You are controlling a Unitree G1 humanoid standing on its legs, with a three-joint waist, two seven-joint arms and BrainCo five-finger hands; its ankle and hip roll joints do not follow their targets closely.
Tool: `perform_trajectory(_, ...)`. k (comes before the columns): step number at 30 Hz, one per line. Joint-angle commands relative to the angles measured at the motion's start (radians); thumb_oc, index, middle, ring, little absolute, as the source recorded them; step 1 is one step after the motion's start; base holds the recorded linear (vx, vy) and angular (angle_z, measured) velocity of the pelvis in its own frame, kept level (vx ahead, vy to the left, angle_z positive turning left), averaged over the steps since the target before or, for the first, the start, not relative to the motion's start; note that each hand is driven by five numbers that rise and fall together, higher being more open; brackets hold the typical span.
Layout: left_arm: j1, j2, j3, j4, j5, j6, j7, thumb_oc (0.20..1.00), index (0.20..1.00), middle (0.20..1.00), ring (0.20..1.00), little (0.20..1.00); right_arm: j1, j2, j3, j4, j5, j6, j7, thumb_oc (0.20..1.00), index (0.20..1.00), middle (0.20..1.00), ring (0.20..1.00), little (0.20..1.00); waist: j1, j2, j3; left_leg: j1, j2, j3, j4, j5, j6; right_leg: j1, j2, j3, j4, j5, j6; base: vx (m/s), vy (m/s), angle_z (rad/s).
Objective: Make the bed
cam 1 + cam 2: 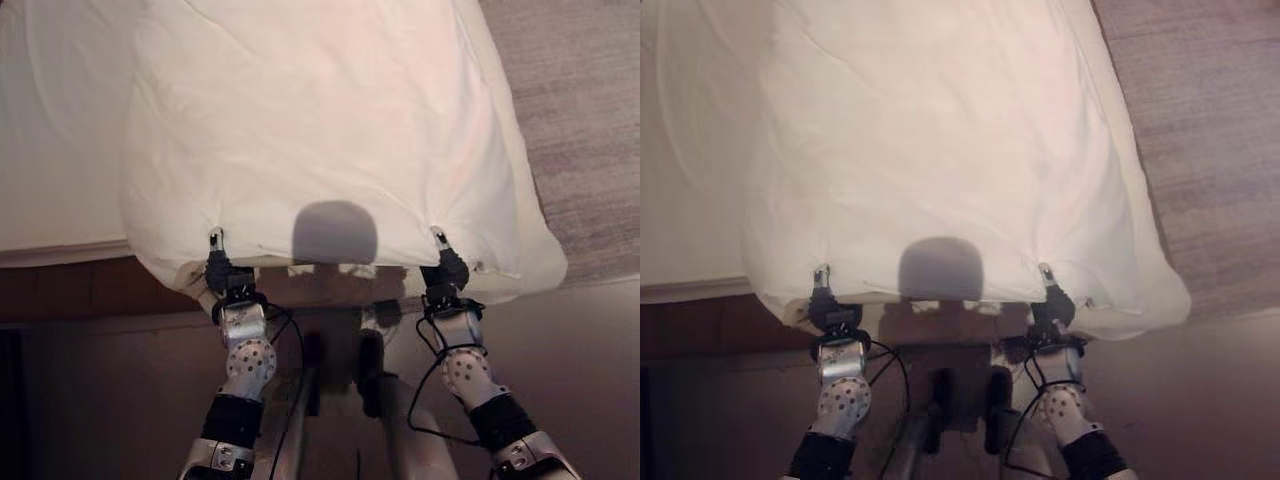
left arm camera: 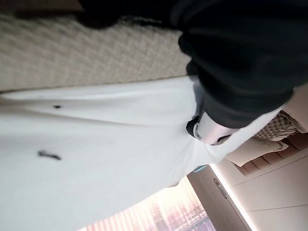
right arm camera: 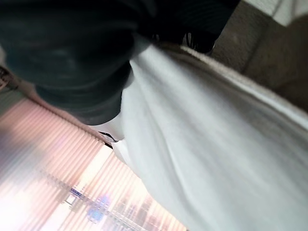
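A white duvet (image 1: 320, 130) lies spread over the bed, and its near edge hangs just past the foot of the bed. My left hand (image 1: 224, 272) grips that edge near its left corner, one finger lying on top of the cloth. My right hand (image 1: 446, 268) grips the same edge near its right corner in the same way. In the left wrist view the duvet (image 2: 106, 154) runs past my left hand's dark cover (image 2: 240, 57). The right wrist view shows the cloth (image 3: 207, 144) drawn taut beside my right hand (image 3: 72, 53).
The bare sheet of the bed (image 1: 50, 120) lies to the left of the duvet. A wooden bed frame (image 1: 80, 288) runs below it. Grey carpet (image 1: 590, 120) lies along the bed's right side. A slatted window blind (image 3: 57, 187) appears in the right wrist view.
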Motion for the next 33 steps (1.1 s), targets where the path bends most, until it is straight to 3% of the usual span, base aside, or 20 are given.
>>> perform_trajectory(1, 0.054, 0.042, 0.111, -0.112, 0.072, -0.098, -0.042, 0.200, 0.200, 0.200, 0.200, 0.200, 0.123, -0.074, -0.112, -0.060, -0.062, -0.089, 0.023, 0.200, 0.200, 0.200, 0.200, 0.200, -0.005, 0.021, -0.103, 0.074, 0.152, 0.010, -0.308, 0.235, 0.006, -0.015, 0.020, 0.035, -0.091, 0.047, 0.157, -0.03, 0.328, 0.32)
perform_trajectory(3, 0.057, 0.047, 0.110, -0.101, 0.061, -0.096, -0.045, 0.200, 0.200, 0.200, 0.200, 0.200, 0.130, -0.073, -0.115, -0.051, -0.079, -0.093, 0.019, 0.200, 0.200, 0.200, 0.200, 0.200, 0.001, 0.033, -0.109, 0.085, 0.196, 0.035, -0.405, 0.273, -0.031, -0.015, -0.004, 0.016, -0.066, 0.038, 0.174, -0.03, 0.397, 0.38)
perform_trajectory(6, 0.055, 0.060, 0.115, -0.080, 0.039, -0.098, -0.063, 0.200, 0.200, 0.200, 0.200, 0.200, 0.123, -0.076, -0.101, -0.054, -0.112, -0.080, 0.024, 0.200, 0.200, 0.200, 0.200, 0.200, 0.006, 0.047, -0.108, 0.078, 0.192, 0.046, -0.405, 0.246, -0.044, -0.035, -0.042, -0.003, -0.067, 0.081, 0.214, -0.09, 0.443, 0.34)
perform_trajectory(8, 0.046, 0.079, 0.109, -0.072, 0.031, -0.097, -0.068, 0.200, 0.200, 0.200, 0.200, 0.200, 0.118, -0.071, -0.104, -0.066, -0.116, -0.085, 0.027, 0.200, 0.200, 0.200, 0.200, 0.200, 0.008, 0.038, -0.094, 0.047, 0.154, 0.064, -0.348, 0.216, -0.037, -0.030, -0.088, 0.014, -0.125, 0.144, 0.251, -0.10, 0.455, 0.05)
perform_trajectory(9, 0.045, 0.080, 0.109, -0.071, 0.030, -0.097, -0.068, 0.200, 0.200, 0.200, 0.200, 0.200, 0.118, -0.071, -0.104, -0.067, -0.117, -0.085, 0.026, 0.200, 0.200, 0.200, 0.200, 0.200, 0.007, 0.037, -0.094, 0.041, 0.151, 0.063, -0.338, 0.211, -0.036, -0.029, -0.090, 0.014, -0.129, 0.146, 0.252, -0.07, 0.591, 0.03)
perform_trajectory(10, 0.028, 0.091, 0.090, -0.057, 0.035, -0.095, -0.065, 0.200, 0.200, 0.200, 0.200, 0.200, 0.113, -0.068, -0.106, -0.070, -0.151, -0.078, 0.019, 0.200, 0.200, 0.200, 0.200, 0.200, 0.005, 0.026, -0.080, 0.007, 0.084, 0.073, -0.214, 0.142, -0.021, 0.012, -0.155, 0.019, -0.218, 0.212, 0.282, -0.04, 0.422, 0.20)
perform_trajectory(11, 0.028, 0.091, 0.090, -0.057, 0.035, -0.095, -0.065, 0.200, 0.200, 0.200, 0.200, 0.200, 0.113, -0.068, -0.107, -0.070, -0.152, -0.078, 0.019, 0.200, 0.200, 0.200, 0.200, 0.200, 0.003, 0.026, -0.083, 0.001, 0.083, 0.072, -0.212, 0.143, -0.020, 0.009, -0.156, 0.019, -0.222, 0.216, 0.283, -0.01, 0.900, 0.50)
perform_trajectory(12, 0.014, 0.085, 0.075, -0.029, 0.027, -0.089, -0.068, 0.200, 0.200, 0.200, 0.200, 0.200, 0.116, -0.066, -0.119, -0.067, -0.180, -0.074, 0.009, 0.200, 0.200, 0.200, 0.200, 0.200, -0.009, 0.031, -0.087, -0.029, 0.001, 0.102, -0.114, 0.080, 0.005, 0.064, -0.234, 0.011, -0.326, 0.320, 0.313, 0.04, 0.804, 0.61)
perform_trajectory(13, 0.022, 0.085, 0.071, -0.016, 0.029, -0.088, -0.063, 0.200, 0.200, 0.200, 0.200, 0.200, 0.100, -0.063, -0.114, -0.057, -0.204, -0.074, -0.009, 0.200, 0.200, 0.200, 0.200, 0.200, -0.011, 0.034, -0.088, -0.034, -0.032, 0.127, -0.086, 0.054, 0.025, 0.065, -0.275, -0.012, -0.375, 0.406, 0.325, 0.06, 0.974, 0.51)
perform_trajectory(15, 0.036, 0.089, 0.066, -0.026, 0.047, -0.080, -0.059, 0.200, 0.200, 0.200, 0.200, 0.200, 0.074, -0.048, -0.100, -0.053, -0.222, -0.075, -0.023, 0.200, 0.200, 0.200, 0.200, 0.200, 0.010, 0.040, -0.097, -0.029, -0.025, 0.185, -0.077, 0.037, 0.034, 0.094, -0.295, -0.145, -0.437, 0.385, 0.314, 0.01, 0.535, -0.05)
perform_trajectory(16, 0.036, 0.089, 0.066, -0.027, 0.048, -0.080, -0.058, 0.200, 0.200, 0.200, 0.200, 0.200, 0.074, -0.047, -0.100, -0.053, -0.222, -0.075, -0.023, 0.200, 0.200, 0.200, 0.200, 0.200, 0.007, 0.038, -0.099, -0.032, -0.028, 0.184, -0.079, 0.040, 0.036, 0.093, -0.298, -0.147, -0.439, 0.388, 0.314, -0.01, 0.501, -0.52)
perform_trajectory(17, 0.037, 0.090, 0.061, -0.030, 0.067, -0.077, -0.047, 0.200, 0.200, 0.200, 0.200, 0.200, 0.087, -0.048, -0.103, -0.056, -0.243, -0.074, -0.031, 0.200, 0.200, 0.200, 0.200, 0.200, -0.006, 0.040, -0.109, -0.033, -0.068, 0.176, -0.093, 0.047, 0.058, 0.087, -0.244, -0.075, -0.379, 0.297, 0.282, 0.01, 0.447, -0.51)
perform_trajectory(19, 0.043, 0.079, 0.057, -0.016, 0.069, -0.072, -0.040, 0.200, 0.200, 0.200, 0.200, 0.200, 0.090, -0.043, -0.095, -0.051, -0.241, -0.078, -0.026, 0.200, 0.200, 0.200, 0.200, 0.200, -0.015, 0.043, -0.114, -0.010, -0.100, 0.190, -0.113, 0.044, 0.077, 0.069, -0.181, -0.033, -0.330, 0.244, 0.265, 0.02, 0.452, -0.23)
perform_trajectory(22, 0.056, 0.078, 0.061, -0.014, 0.095, -0.067, -0.024, 0.200, 0.200, 0.200, 0.200, 0.200, 0.075, -0.035, -0.067, -0.020, -0.261, -0.091, -0.017, 0.200, 0.200, 0.200, 0.200, 0.200, -0.010, 0.034, -0.109, 0.037, -0.128, 0.227, -0.193, 0.058, 0.075, 0.042, -0.071, -0.092, -0.294, 0.201, 0.241, 0.01, 0.179, -0.14)
perform_trajectory(23, 0.056, 0.078, 0.061, -0.015, 0.095, -0.067, -0.024, 0.200, 0.200, 0.200, 0.200, 0.200, 0.075, -0.035, -0.067, -0.020, -0.261, -0.091, -0.016, 0.200, 0.200, 0.200, 0.200, 0.200, -0.009, 0.034, -0.108, 0.038, -0.128, 0.227, -0.194, 0.058, 0.075, 0.043, -0.071, -0.091, -0.293, 0.201, 0.241, 0.04, 0.093, -0.42)
perform_trajectory(24, 0.065, 0.081, 0.055, -0.018, 0.123, -0.052, -0.012, 0.200, 0.200, 0.200, 0.200, 0.200, 0.071, -0.037, -0.053, -0.013, -0.288, -0.094, -0.026, 0.200, 0.200, 0.200, 0.200, 0.200, -0.021, 0.030, -0.104, 0.068, -0.143, 0.239, -0.237, 0.065, 0.077, 0.007, -0.007, -0.075, -0.283, 0.192, 0.237, 0.06, 0.068, -0.28)
perform_trajectory(26, 0.072, 0.081, 0.038, -0.014, 0.145, -0.037, 0.006, 0.200, 0.200, 0.200, 0.200, 0.200, 0.071, -0.042, -0.045, -0.014, -0.297, -0.094, -0.033, 0.200, 0.200, 0.200, 0.200, 0.200, -0.033, 0.025, -0.094, 0.094, -0.164, 0.246, -0.264, 0.070, 0.085, -0.033, 0.053, -0.066, -0.270, 0.205, 0.233, 0.09, 0.063, -0.37)
perform_trajectory(29, 0.081, 0.060, 0.020, -0.003, 0.144, -0.030, 0.016, 0.200, 0.200, 0.200, 0.200, 0.200, 0.098, -0.063, -0.050, -0.019, -0.308, -0.090, -0.041, 0.200, 0.200, 0.200, 0.200, 0.200, -0.065, 0.045, -0.091, 0.119, -0.185, 0.240, -0.279, 0.067, 0.101, -0.049, 0.082, -0.011, -0.255, 0.205, 0.225, 0.11, -0.017, -0.22)
perform_trajectory(33, 0.110, 0.013, 0.008, -0.002, 0.117, -0.046, 0.007, 0.200, 0.200, 0.200, 0.200, 0.200, 0.128, -0.089, -0.066, -0.007, -0.326, -0.085, -0.047, 0.200, 0.200, 0.200, 0.200, 0.200, -0.075, 0.075, -0.112, 0.096, -0.189, 0.257, -0.225, 0.043, 0.091, -0.001, 0.062, 0.003, -0.311, 0.215, 0.220, 0.12, -0.077, 0.25)
